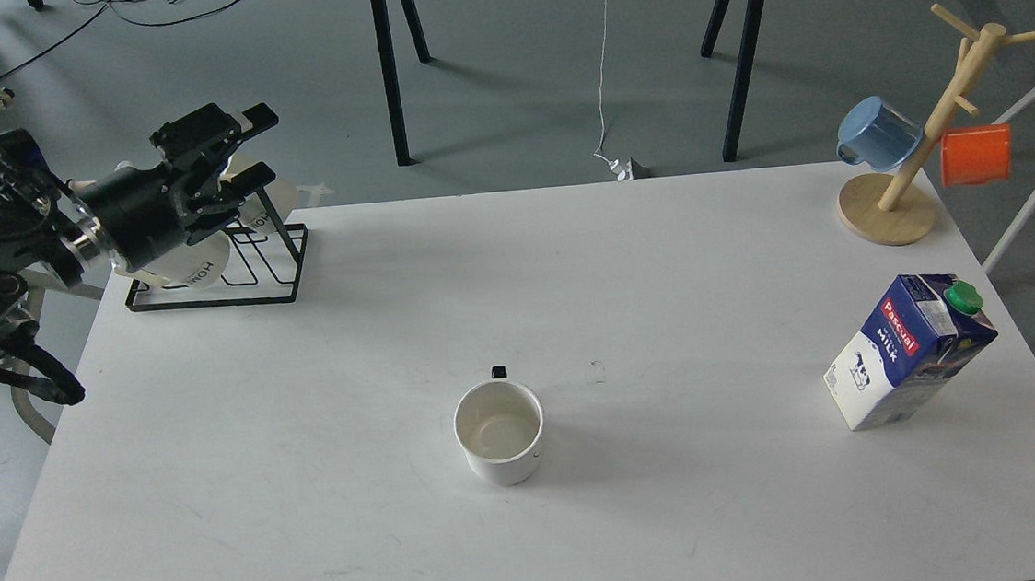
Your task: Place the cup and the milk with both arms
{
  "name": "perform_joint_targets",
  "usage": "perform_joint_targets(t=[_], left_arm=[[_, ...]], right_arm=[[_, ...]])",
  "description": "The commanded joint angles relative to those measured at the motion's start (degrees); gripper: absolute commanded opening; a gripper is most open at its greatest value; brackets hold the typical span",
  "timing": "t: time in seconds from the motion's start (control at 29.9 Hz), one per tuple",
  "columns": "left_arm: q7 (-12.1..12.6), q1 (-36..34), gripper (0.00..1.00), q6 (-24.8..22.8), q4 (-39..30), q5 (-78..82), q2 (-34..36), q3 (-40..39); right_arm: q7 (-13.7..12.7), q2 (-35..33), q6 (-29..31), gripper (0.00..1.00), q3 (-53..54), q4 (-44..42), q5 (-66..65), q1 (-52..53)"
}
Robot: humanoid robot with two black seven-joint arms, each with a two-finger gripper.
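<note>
Head view: left end effector (255,147) hovers released above the rack (271,271); cup (499,432) and milk (908,349) stand apart.

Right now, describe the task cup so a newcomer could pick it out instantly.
On the white table, look near the middle of its front half: the cup stands there upright, open and alone. It is cream-white with a small black handle at its far rim, unlike the blue cup and orange cup hanging on the wooden rack at the far right corner.
</note>
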Motion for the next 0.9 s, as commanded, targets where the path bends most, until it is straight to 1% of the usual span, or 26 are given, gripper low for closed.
perform_joint_targets(t=[0.0, 0.1, 0.23, 0.37, 0.67, 0.87], left_arm=[[0.0, 0.0, 0.92, 0.0, 0.0, -6.8, 0.5, -0.3], [0.0, 0.0, 0.93, 0.0, 0.3, -10.1, 0.6, -0.3], [0.0, 0.8, 0.94, 0.0, 0.7, -10.0, 0.5, -0.2], [0.0, 2.4, 0.95, 0.0, 0.7, -9.9, 0.5, 0.0], [0.0, 3.7, 0.97, 0.0, 0.8, -9.7, 0.5, 0.1], [0.0, 4.4, 0.98, 0.0, 1.3, -9.7, 0.5, 0.1]], right_arm=[[0.1, 2.2, 0.0, 1.0, -0.1, 6.0, 0.5, -6.5], [0.3, 4.9, 0.0, 1.0, -0.2, 8.2, -1.1, -8.7], [1.3, 7.6, 0.0, 1.0, 0.3, 8.3, -8.1, -8.9], [1.2, 8.1, 0.0, 1.0, 1.3, 9.7, -10.7, -8.7], [1.1, 13.8, 0.0, 0.99, 1.3, 9.9, -18.5, -4.1], [1.1, 16.9, 0.0, 0.99, 0.9, 9.6, -19.9, -0.2]])
